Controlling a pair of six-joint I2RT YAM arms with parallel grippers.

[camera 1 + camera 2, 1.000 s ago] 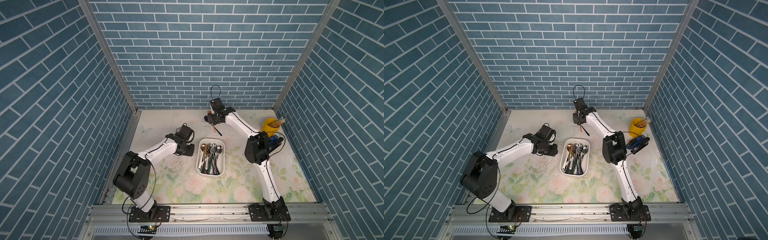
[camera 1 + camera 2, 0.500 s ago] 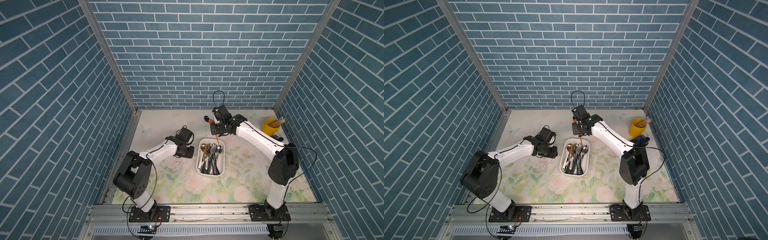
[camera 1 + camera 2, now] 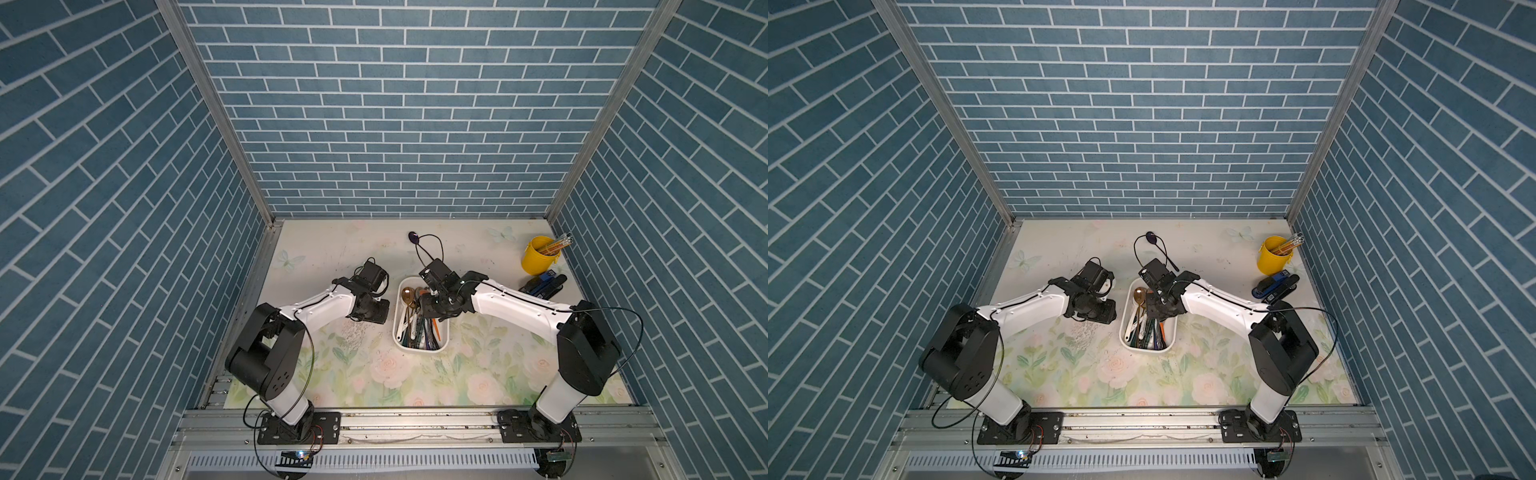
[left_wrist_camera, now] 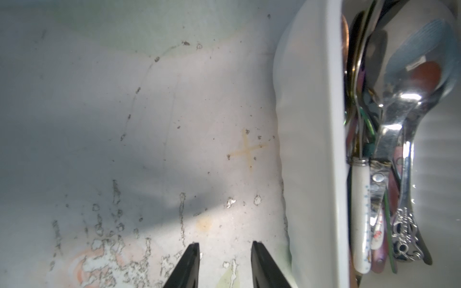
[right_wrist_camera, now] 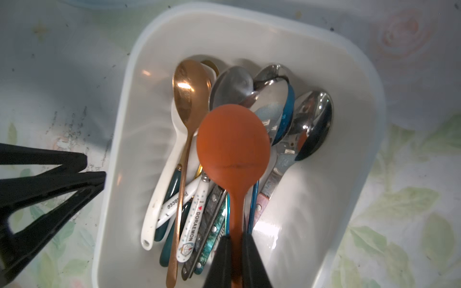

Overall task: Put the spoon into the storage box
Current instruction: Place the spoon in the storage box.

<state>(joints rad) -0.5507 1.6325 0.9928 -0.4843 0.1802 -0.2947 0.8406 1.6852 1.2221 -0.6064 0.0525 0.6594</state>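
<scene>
Two top views first: the right arm has swung in from the back of the tabletop [image 3: 324, 249] over the last second. The right end effector [image 3: 435, 312] now hangs over the far half of the storage box [image 3: 419, 350] (carry looks basically done, release is what's left, by my read). Of the orange spoon [image 3: 1162, 328] I get only a sliver of handle under the wrist, running along the box. The left arm has moved only slightly; the left end effector [image 3: 371, 309] sits just beside the box on its left side. The yellow cup [image 3: 536, 262] with pencils [image 3: 559, 245] stands well apart in the far right corner, not involved. Near the back wall is a dark purple oval [image 3: 413, 237]. Could be another spoon bowl, can't confirm.

Left wrist: left end effector [image 4: 224, 245] jaws partly apart, nothing between them, scuffed bare tabletop below. The box wall [image 4: 311, 149] runs close alongside, with a big steel spoon [image 4: 411, 82] and an ornate handle [image 4: 404, 237] inside.

Right wrist: right end effector [image 5: 235, 239] clamped tight on the handle of the orange spoon [image 5: 233, 142]. The bowl is out ahead, above the pile; can't tell if it touches. The box already holds a heap: copper spoon [image 5: 190, 92], several steel ones, a white handle [image 5: 193, 224] printed DORAEMON, a white ceramic spoon [image 5: 156, 204]. All lie lengthwise, so a release in line should nest fine.
</scene>
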